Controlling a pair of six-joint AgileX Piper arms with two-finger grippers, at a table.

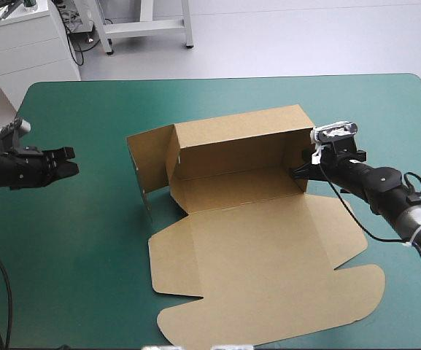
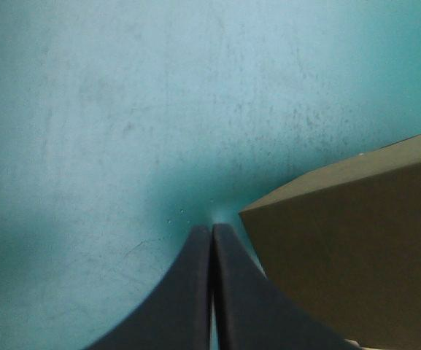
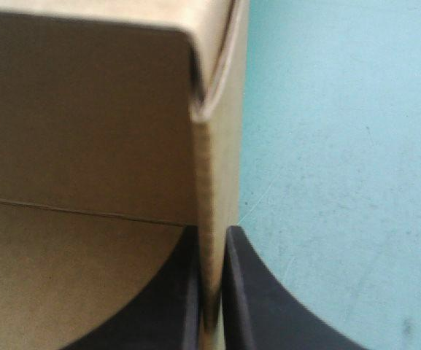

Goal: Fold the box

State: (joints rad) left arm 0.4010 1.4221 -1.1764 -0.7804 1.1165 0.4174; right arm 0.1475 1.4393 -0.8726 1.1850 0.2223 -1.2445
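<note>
The right pincer (image 1: 298, 173) is pinching one side wall of the brown box (image 1: 254, 240). Its two black fingers (image 3: 268, 306) are squeezing together, with the thin board standing up between them. One finger is sitting inside the box and the other is sitting outside, over the teal-green cover (image 3: 341, 146).

The box is lying in the middle of the desk (image 1: 86, 277), between the two pincers. It is only partly built. The wall in the right pincer is standing up, and so is the long far wall beside it. A third wall is standing up on the side facing the left pincer. The rest of the board is lying flat on the desk, spreading toward the near edge.

The left pincer (image 1: 70, 162) is hanging off to the other side, apart from the box and not touching it. Its fingers are pressing tight together into one point, and nothing is in them. A brown corner of the box is showing ahead of it and to one side. The standing wall on that side is blocking the way from the left pincer to the inside of the box.

Counting up: one box, three walls standing, and two pincers, one gripping and one closed on nothing.
</note>
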